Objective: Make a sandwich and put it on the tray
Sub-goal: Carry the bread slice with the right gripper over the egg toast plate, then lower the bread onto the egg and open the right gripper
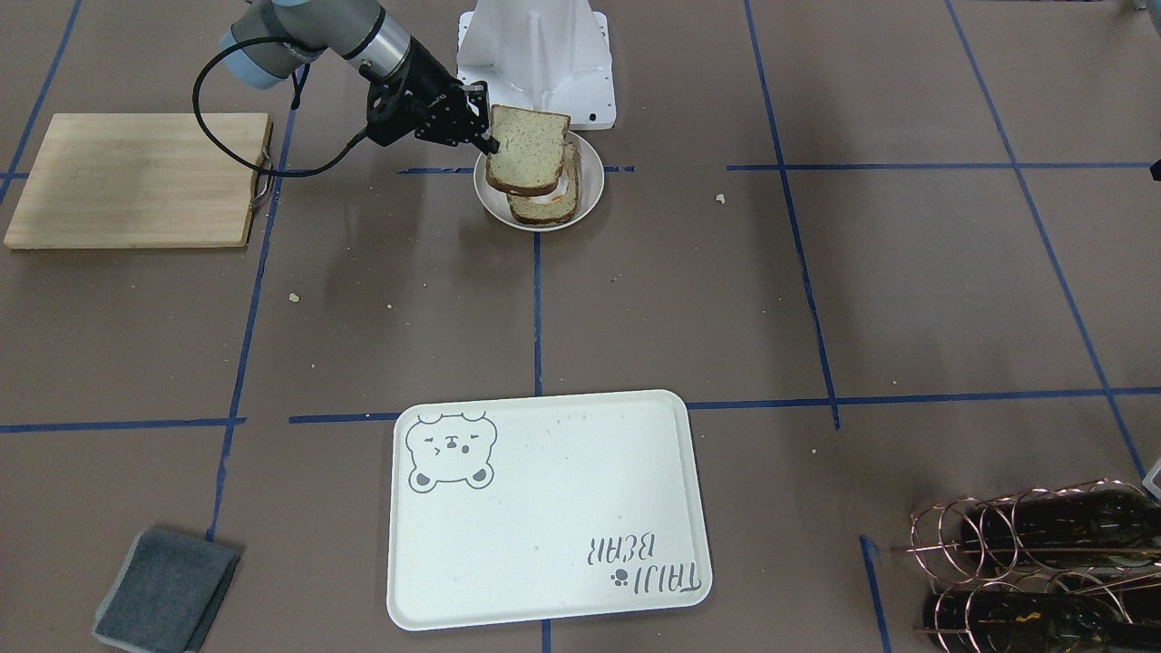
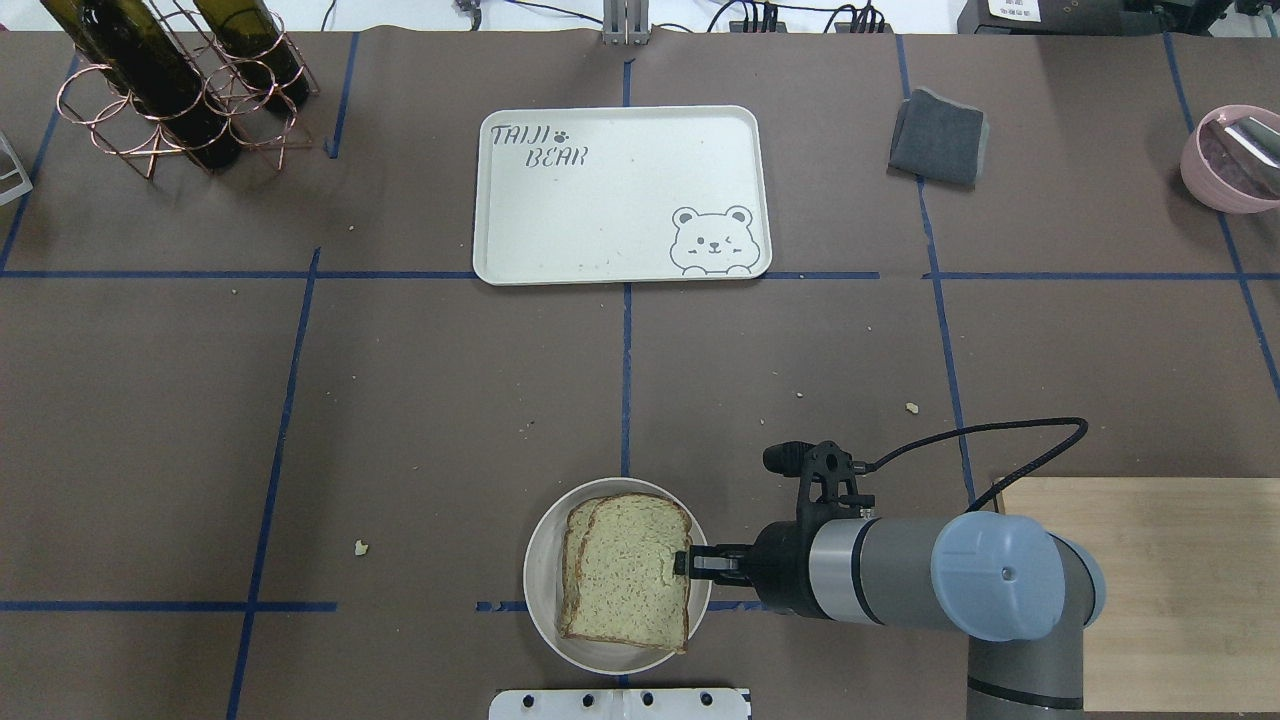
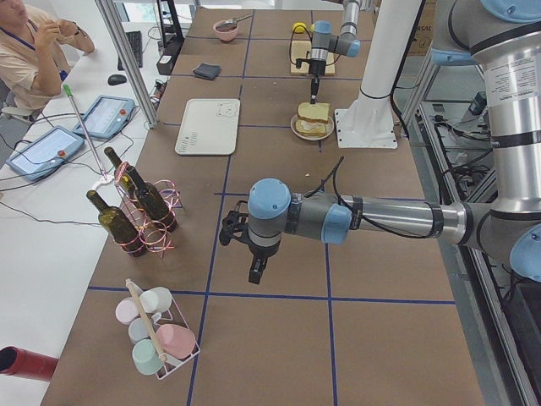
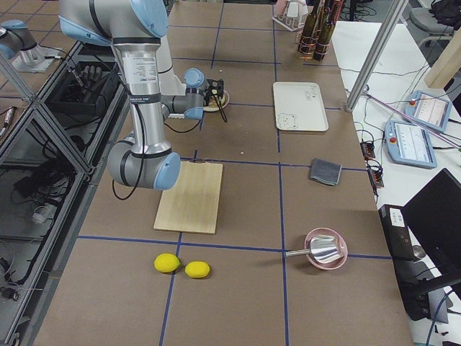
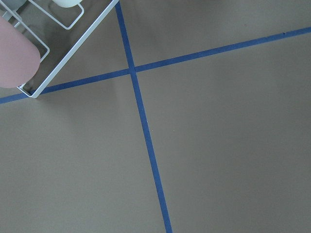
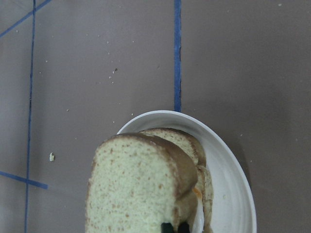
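A tan speckled bread slice [image 1: 528, 150] is pinched at its edge by my right gripper [image 1: 490, 141], which is shut on it. The slice hangs tilted over a second slice [image 1: 544, 207] and a fried egg [image 6: 197, 191] in the round white bowl [image 1: 590, 172]. From overhead, the held slice [image 2: 625, 570] covers most of the bowl [image 2: 545, 580], with the right gripper [image 2: 682, 563] at its right edge. The cream bear tray [image 1: 544, 508] lies bare, far from the bowl. My left gripper [image 3: 256, 272] hovers over bare table far off; I cannot tell if it is open.
A wooden cutting board [image 1: 136, 177] lies beside the right arm. A grey cloth [image 1: 168, 589], a wire rack of wine bottles [image 1: 1043, 562], a pink bowl [image 2: 1230, 160], two lemons [image 4: 180, 265] and a cup rack [image 3: 156, 334] sit at the table's edges. The robot's white base [image 1: 535, 54] stands behind the bowl.
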Motion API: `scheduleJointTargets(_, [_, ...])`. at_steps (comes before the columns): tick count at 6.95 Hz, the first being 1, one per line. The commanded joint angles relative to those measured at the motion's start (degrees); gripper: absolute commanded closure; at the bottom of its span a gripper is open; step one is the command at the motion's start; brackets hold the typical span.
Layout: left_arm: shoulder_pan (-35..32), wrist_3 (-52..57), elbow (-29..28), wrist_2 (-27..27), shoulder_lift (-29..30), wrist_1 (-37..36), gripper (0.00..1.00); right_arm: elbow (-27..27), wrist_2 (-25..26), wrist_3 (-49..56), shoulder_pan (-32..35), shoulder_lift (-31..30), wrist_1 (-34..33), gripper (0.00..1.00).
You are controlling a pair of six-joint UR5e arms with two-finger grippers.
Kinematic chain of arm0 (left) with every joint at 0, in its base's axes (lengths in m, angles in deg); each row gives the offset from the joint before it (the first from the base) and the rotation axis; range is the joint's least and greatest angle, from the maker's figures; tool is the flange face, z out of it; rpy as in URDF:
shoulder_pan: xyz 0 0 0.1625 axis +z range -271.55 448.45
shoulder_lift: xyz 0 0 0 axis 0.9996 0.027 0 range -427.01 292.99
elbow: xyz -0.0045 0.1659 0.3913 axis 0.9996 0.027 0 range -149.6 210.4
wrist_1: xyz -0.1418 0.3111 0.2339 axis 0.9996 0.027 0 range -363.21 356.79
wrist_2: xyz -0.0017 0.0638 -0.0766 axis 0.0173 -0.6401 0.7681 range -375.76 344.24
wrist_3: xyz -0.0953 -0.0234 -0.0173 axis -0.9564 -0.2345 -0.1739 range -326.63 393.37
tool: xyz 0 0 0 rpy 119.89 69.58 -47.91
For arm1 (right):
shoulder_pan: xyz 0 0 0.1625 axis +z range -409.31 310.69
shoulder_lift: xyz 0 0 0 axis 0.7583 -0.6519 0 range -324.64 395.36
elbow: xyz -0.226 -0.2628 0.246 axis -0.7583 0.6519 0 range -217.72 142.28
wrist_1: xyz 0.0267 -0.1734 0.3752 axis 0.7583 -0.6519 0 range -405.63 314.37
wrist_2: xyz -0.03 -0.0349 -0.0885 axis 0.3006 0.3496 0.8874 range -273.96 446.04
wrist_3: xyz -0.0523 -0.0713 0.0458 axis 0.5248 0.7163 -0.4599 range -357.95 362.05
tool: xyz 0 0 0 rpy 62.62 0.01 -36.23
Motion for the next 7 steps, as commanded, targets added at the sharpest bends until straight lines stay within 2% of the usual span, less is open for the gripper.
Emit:
scheduleJointTargets(1, [0.00,0.00,0.07,0.00,0.00,0.03,0.00,0.96,0.85,0.03,-0.77,0.21,-0.10,1.00])
scheduleJointTargets(6, [0.09,0.00,-0.02,0.00,0.00,-0.06,0.00,2.63,1.82,0.65,-1.04,4.16,-3.01,1.00])
scheduleJointTargets(7, [0.00,0.00,-0.02,0.00,0.00,-0.15,0.00,2.37,2.08,0.74,-0.52,4.16,-4.83,0.01])
